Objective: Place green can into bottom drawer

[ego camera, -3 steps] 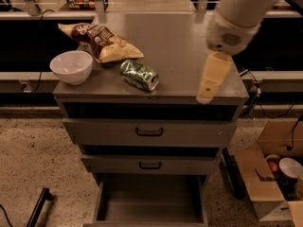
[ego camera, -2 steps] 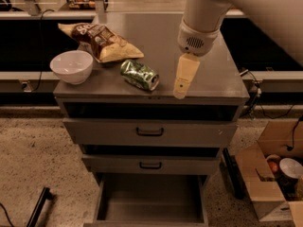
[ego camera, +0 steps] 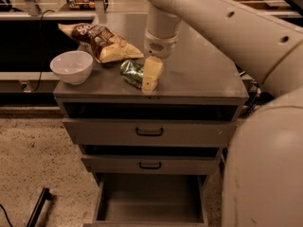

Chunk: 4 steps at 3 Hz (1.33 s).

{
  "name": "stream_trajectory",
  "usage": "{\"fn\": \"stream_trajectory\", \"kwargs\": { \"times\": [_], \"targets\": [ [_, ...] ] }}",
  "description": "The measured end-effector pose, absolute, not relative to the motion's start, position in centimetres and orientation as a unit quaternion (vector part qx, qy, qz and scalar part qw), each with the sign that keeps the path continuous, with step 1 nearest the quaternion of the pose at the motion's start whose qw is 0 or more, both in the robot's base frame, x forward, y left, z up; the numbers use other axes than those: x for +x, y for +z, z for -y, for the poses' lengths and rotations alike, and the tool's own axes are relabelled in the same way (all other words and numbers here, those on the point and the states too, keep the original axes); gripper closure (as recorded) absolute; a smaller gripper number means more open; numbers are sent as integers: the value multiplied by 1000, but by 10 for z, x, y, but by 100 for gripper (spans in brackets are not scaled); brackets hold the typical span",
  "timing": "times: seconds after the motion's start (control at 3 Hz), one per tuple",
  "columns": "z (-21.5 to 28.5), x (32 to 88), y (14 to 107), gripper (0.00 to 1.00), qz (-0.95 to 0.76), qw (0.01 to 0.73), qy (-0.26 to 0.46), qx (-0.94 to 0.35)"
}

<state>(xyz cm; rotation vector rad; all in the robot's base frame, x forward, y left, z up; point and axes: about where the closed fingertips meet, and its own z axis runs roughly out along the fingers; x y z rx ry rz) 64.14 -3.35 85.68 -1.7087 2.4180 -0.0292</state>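
Observation:
The green can lies on its side on the grey cabinet top, near the front edge and left of centre. My gripper hangs from the white arm and sits right against the can's right end, covering part of it. The bottom drawer is pulled out at the foot of the cabinet, and its grey floor is bare.
A white bowl stands at the cabinet's front left. A brown-and-yellow chip bag lies behind the can. Two shut drawer fronts with black handles sit above the open drawer. My arm's bulk fills the right side. A black bar lies on the floor.
My gripper has moved left across the cabinet top, from the front right to the green can. The can, bowl and bag have not moved.

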Motion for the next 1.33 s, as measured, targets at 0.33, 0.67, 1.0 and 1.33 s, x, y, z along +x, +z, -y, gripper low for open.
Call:
{"fn": "stream_trajectory", "kwargs": {
  "times": [0.33,0.67,1.0,1.33],
  "targets": [
    [1,659,845,0,-814,96,3,-573],
    [-16,667,835,14,-819,97,11,-566],
    [-16,671,826,37,-829,93,5,-551],
    [-24,669,831,61,-823,97,15,-559]
  ]
}}
